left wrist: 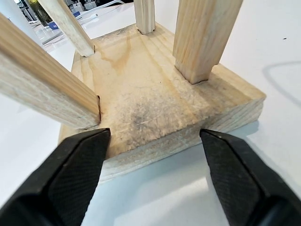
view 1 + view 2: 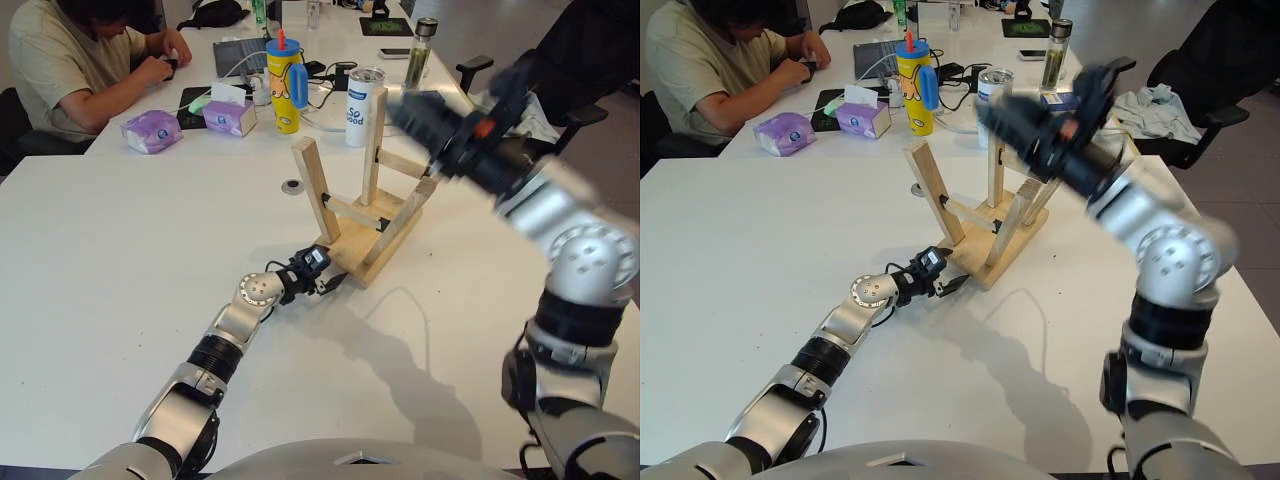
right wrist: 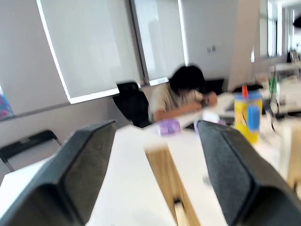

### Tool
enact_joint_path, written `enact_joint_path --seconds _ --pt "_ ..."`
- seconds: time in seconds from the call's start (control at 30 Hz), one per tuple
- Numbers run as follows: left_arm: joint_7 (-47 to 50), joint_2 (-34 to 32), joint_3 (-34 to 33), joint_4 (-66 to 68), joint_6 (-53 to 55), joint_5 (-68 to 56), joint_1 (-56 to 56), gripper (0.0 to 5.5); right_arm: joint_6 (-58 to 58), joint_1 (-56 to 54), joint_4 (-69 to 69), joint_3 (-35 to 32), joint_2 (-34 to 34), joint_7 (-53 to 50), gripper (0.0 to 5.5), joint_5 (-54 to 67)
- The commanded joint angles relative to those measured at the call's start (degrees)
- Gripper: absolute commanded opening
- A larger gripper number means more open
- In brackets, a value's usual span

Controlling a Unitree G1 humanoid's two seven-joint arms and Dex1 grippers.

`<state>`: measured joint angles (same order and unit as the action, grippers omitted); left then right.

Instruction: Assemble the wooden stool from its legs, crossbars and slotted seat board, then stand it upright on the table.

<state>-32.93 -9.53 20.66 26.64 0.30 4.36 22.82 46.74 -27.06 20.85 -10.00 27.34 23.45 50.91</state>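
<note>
On the white table (image 2: pixel 120 260), near its middle, the pale wooden stool (image 2: pixel 365 215) is found upside down. Its thick rectangular seat board (image 2: pixel 378 258) lies flat on the tabletop, the square-section legs (image 2: pixel 315 190) are seated in it and slant upward, and the thin wooden crossbars (image 2: pixel 350 212) are fitted between them.

The left gripper (image 1: pixel 154 136) is held low, just above the tabletop, at the near edge of the seat board. Its black ribbed fingers (image 1: pixel 80 165) are spread wide, one to each side of that edge, and are not closed upon it; contact with the wood cannot be told.

The right gripper (image 2: pixel 425 118) is raised at the near right side of the stool, near the upper ends of the legs. Its fingers (image 3: pixel 89 160) are set wide apart and nothing is held between them.

Beyond the stool, a yellow cup with a blue handle (image 2: pixel 285 85), a white can (image 2: pixel 363 105) and two purple tissue packs (image 2: pixel 152 130) are noted.
</note>
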Motion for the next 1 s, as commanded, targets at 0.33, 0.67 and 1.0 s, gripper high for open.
enact_joint_path --seconds 0.33,0.67,1.0 --pt "0.62 -2.48 -2.39 10.42 6.26 1.46 -2.51 3.58 -3.76 -29.35 -11.86 -14.29 -2.89 -6.06 3.20 20.41" --pt "0.18 -2.23 -2.73 13.47 5.15 1.90 -0.22 3.58 8.74 0.01 -11.35 20.97 -3.07 -18.35 3.20 2.44" --pt "0.03 -1.79 -2.21 14.74 3.75 2.31 -0.49 3.58 -3.01 -10.25 -14.40 0.86 -8.81 -10.31 3.20 14.02"
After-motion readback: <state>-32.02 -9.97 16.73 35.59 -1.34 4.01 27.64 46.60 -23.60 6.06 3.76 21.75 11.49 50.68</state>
